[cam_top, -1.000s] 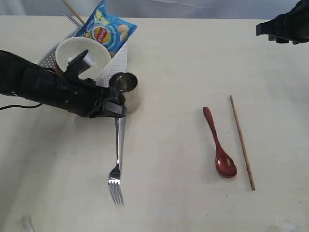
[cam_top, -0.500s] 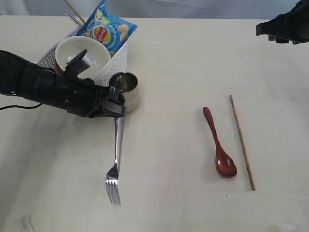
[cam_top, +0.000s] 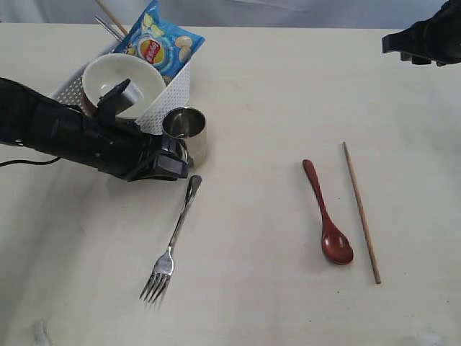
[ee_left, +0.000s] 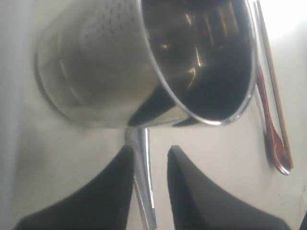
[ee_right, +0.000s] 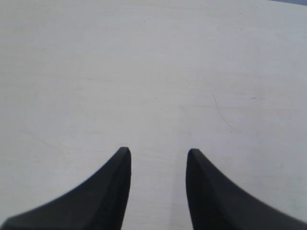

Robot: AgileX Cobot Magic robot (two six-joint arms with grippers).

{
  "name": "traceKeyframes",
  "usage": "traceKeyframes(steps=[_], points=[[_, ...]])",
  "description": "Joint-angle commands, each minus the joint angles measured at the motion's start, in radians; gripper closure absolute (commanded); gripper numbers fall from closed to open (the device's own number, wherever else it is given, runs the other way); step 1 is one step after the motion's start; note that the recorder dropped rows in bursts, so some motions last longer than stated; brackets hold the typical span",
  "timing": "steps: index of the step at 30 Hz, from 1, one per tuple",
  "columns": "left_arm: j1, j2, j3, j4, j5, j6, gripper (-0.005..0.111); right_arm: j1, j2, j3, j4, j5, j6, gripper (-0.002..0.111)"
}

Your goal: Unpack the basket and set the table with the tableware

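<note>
Table (cam_top: 274,86): fork (cam_top: 175,234), spoon (cam_top: 325,213), chopstick (cam_top: 361,211) (cup (cam_top: 186,130), basket (cam_top: 169,94))

**Legible Markings**

One marking is found in the exterior view: a round red-and-yellow brand emblem (cam_top: 150,51), printed on the front of the blue chip bag (cam_top: 164,32) that is stood in the basket (cam_top: 173,90). The lettering inside the emblem is too small to be read. No other text, number or sign can be read in any view.

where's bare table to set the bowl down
The widest bare stretch lies between the fork and the spoon, running to the far edge. Also free right of the chopstick. Crowded around the basket, cup and left gripper.
</note>
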Motion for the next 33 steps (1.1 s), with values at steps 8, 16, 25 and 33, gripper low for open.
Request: traceKeyframes(steps=[8, 16, 25, 33], points=[[-0.008, -0.019, 0.006, 0.143, 0.126, 0.005, 0.082, -0.004, -0.003, 0.004, 0.001, -0.007, -0.008, 0.071], [-0.008, -0.188, 0.096, 0.213, 0.105, 0.002, 0.083, -0.004, -0.003, 0.004, 0.001, -0.007, -0.008, 0.071], [-0.004, -0.517, 0.071, 0.28, -0.398, -0.167, 0.082, -0.004, -0.003, 0.004, 0.001, -0.006, -0.008, 0.071], [0.047, -0.483, -0.14, 0.291, -0.584, -0.212, 0.069, -0.004, -0.003, 0.004, 0.001, -0.006, -0.008, 0.071]])
